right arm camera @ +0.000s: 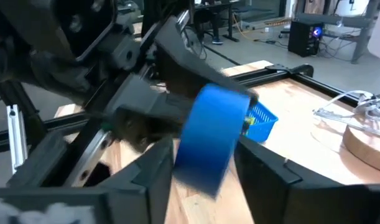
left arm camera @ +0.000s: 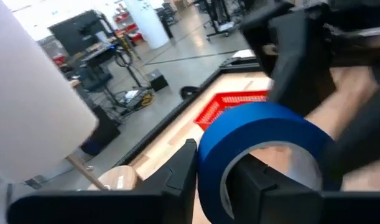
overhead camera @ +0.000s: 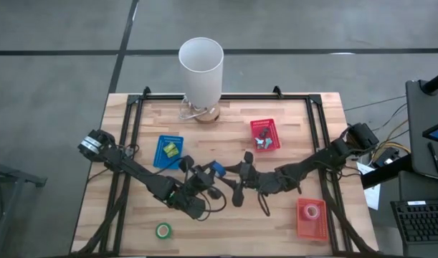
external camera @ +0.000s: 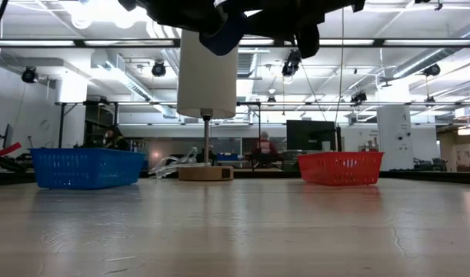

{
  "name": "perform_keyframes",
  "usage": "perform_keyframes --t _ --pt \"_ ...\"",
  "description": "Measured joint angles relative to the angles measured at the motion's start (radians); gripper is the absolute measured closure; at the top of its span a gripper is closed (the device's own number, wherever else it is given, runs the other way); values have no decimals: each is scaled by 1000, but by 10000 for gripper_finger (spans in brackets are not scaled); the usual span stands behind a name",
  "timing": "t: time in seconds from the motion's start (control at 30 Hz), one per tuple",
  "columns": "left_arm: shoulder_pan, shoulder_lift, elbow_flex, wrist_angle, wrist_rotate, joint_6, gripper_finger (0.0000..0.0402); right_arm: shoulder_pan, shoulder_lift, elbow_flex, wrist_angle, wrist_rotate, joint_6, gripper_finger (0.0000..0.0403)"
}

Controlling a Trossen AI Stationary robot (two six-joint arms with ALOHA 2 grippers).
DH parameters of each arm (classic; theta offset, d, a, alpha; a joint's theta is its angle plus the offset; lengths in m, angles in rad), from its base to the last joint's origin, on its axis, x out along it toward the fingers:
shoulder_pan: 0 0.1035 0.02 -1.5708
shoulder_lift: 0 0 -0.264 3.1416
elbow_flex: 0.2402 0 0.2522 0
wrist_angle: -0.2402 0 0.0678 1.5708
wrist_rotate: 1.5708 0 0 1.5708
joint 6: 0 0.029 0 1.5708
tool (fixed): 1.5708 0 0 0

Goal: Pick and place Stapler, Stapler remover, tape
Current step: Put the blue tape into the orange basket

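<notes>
A blue tape roll (overhead camera: pixel 216 169) hangs above the table's middle, between my two grippers. My left gripper (overhead camera: pixel 206 174) reaches it from the left and is shut on it. My right gripper (overhead camera: pixel 238 172) comes from the right, with a finger against each flat face of the roll (right arm camera: pixel 209 134). A green tape roll (overhead camera: pixel 163 230) lies flat near the front edge. A pink tape roll (overhead camera: pixel 312 211) lies in the near red basket (overhead camera: pixel 313 228). The far red basket (overhead camera: pixel 273 129) holds small dark and pale blue-green things I cannot identify. The stapler does not show. My left gripper pinches the blue roll's wall (left arm camera: pixel 208 163), one finger (left arm camera: pixel 185 174) outside the ring and one finger (left arm camera: pixel 255 183) inside its hole. The fingers run about level. The roll stands on edge, lifted clear of the table. My right gripper has the blue roll between its two fingers (right arm camera: pixel 158 168), which lie against its two flat faces (right arm camera: pixel 196 155). It comes level from the table's right. The roll stands on edge, clear of the table.
A tall white cylinder (overhead camera: pixel 201 64) on a wooden base (overhead camera: pixel 206 113) stands at the far middle. A blue basket (overhead camera: pixel 170 152) with yellow-green pieces sits at the left. Black rails (overhead camera: pixel 129 136) run along the table's sides. Bare wood lies in front of the arms.
</notes>
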Motion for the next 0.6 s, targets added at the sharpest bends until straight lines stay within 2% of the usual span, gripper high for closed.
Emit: perform_keyframes --t 0.17,0.27,0.43,0.6 --pt "-1 0 0 -4 30 3 301 0 -1 0 -19 6 -19 292" --pt "-4 0 0 -2 45 3 282 0 -14 0 -67 6 -19 309" --pt "-9 0 0 2 47 3 257 0 -68 0 -201 7 -2 300" --pt "-17 0 0 -1 56 3 249 36 -175 0 -480 0 98 294"
